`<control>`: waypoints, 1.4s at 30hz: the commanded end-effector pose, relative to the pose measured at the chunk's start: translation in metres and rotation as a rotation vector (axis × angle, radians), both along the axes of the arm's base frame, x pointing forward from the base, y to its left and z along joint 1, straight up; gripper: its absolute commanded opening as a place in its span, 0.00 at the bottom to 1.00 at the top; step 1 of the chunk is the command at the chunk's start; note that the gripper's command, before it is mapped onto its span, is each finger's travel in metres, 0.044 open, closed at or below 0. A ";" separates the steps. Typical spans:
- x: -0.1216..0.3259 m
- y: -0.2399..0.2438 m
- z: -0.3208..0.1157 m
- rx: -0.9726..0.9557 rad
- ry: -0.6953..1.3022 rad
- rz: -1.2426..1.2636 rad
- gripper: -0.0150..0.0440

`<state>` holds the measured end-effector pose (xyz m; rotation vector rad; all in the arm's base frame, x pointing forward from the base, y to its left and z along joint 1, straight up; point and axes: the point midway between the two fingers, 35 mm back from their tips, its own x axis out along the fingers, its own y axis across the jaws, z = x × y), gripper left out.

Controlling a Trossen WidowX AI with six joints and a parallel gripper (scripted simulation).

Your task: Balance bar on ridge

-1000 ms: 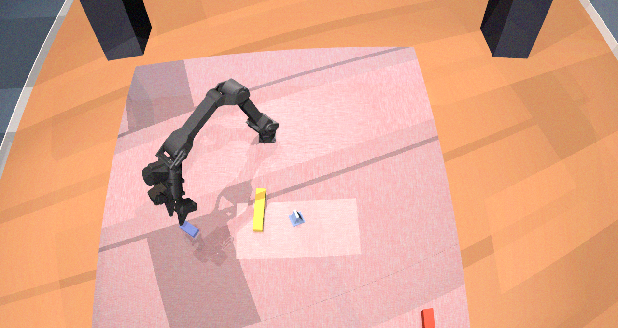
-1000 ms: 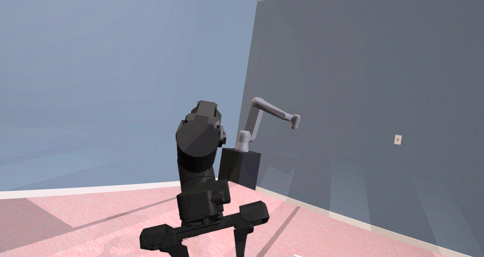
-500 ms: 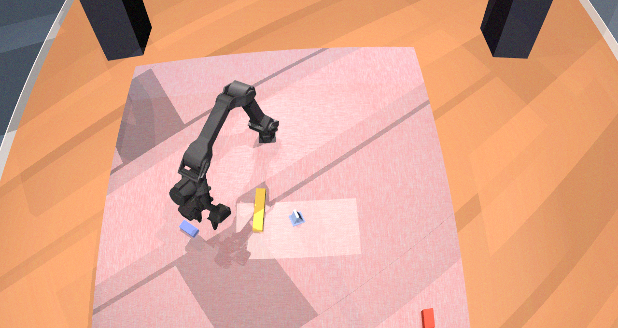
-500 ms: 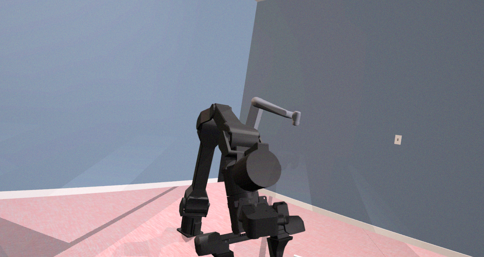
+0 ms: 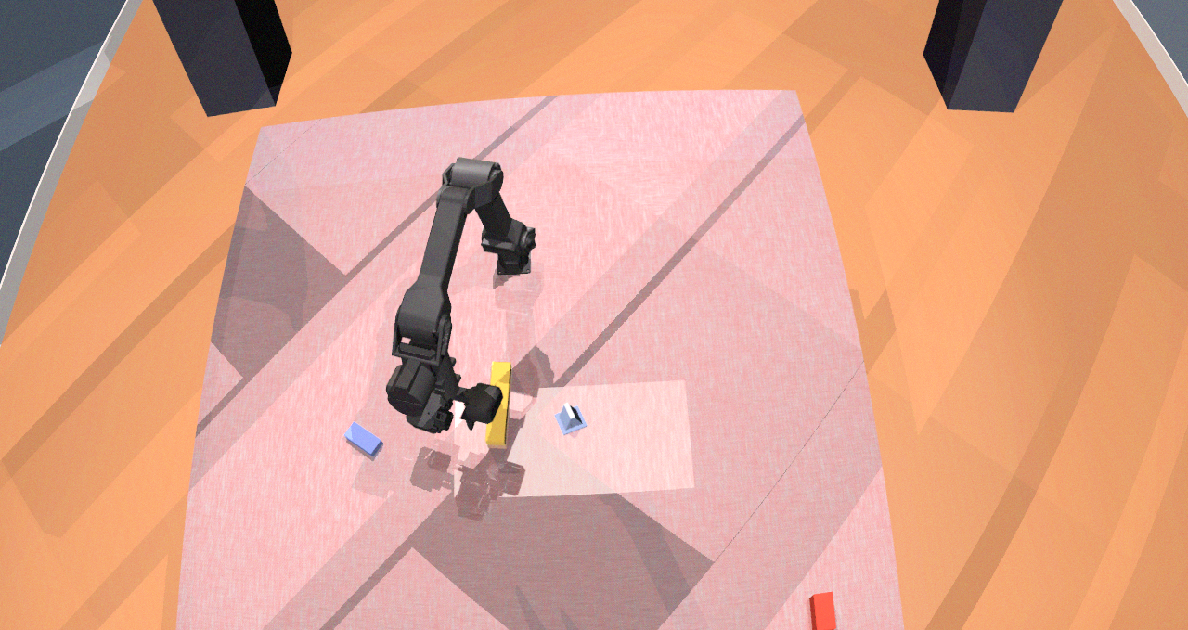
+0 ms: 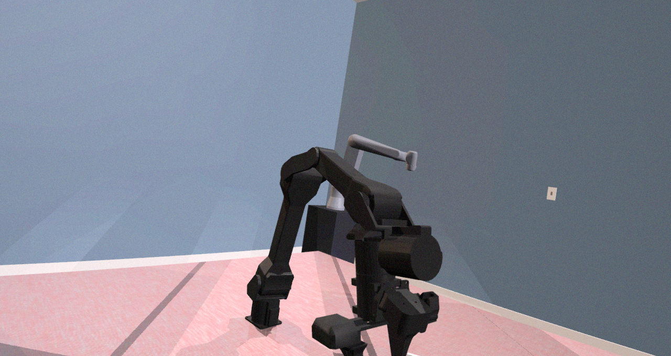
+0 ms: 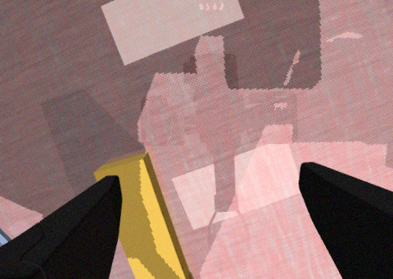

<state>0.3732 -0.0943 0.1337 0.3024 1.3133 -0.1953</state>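
Note:
The yellow bar (image 5: 497,437) (image 7: 137,213) lies flat on the pink table, at the left end of a pale patch. The ridge (image 5: 571,417) is a small blue stand with a pale upright wedge, to the right of the bar in the top view. My gripper (image 5: 456,424) (image 7: 212,181) is open and empty, above the table just left of the bar in the top view. In the wrist view the left finger overlaps the bar's near side, and the bar passes partly between the fingers' lines of sight. Contact cannot be told. In the exterior view the fingertips run out of frame.
A blue block (image 5: 364,439) lies left of the gripper. A red block (image 5: 822,610) lies at the lower right. The pale patch (image 5: 631,460) lies under the ridge. Dark pillars (image 5: 220,53) (image 5: 984,45) stand beyond the table. A grey arm (image 6: 380,148) stands behind.

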 end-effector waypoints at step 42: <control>-0.035 0.065 -0.073 -0.066 0.216 0.246 0.79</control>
